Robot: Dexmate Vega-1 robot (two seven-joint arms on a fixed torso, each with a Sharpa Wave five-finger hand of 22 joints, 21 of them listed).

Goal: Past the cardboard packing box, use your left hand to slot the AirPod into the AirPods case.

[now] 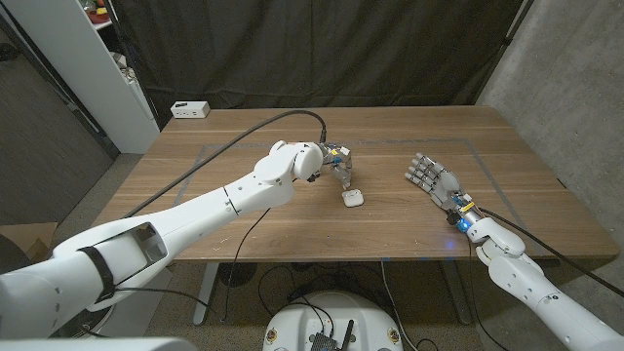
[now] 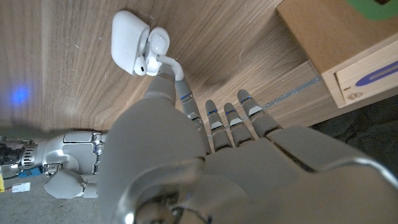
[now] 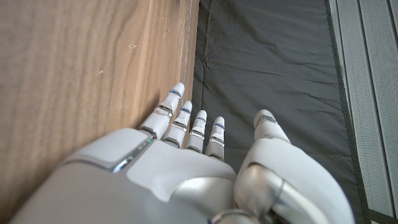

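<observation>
The white AirPods case lies open on the wooden table, also seen as a small white case at the table's middle. The AirPod has its bud at the case's opening, and its stem runs back to a fingertip of my left hand. That hand hangs just left of and above the case, fingers pointing down, holding the AirPod by the stem; the thumb is hidden. My right hand stands to the right of the case, fingers spread, holding nothing.
A small white box sits at the table's far left corner. A tan box-like block with a blue mark shows past a tape line. My right hand lies to the right of the case. Black curtain hangs behind.
</observation>
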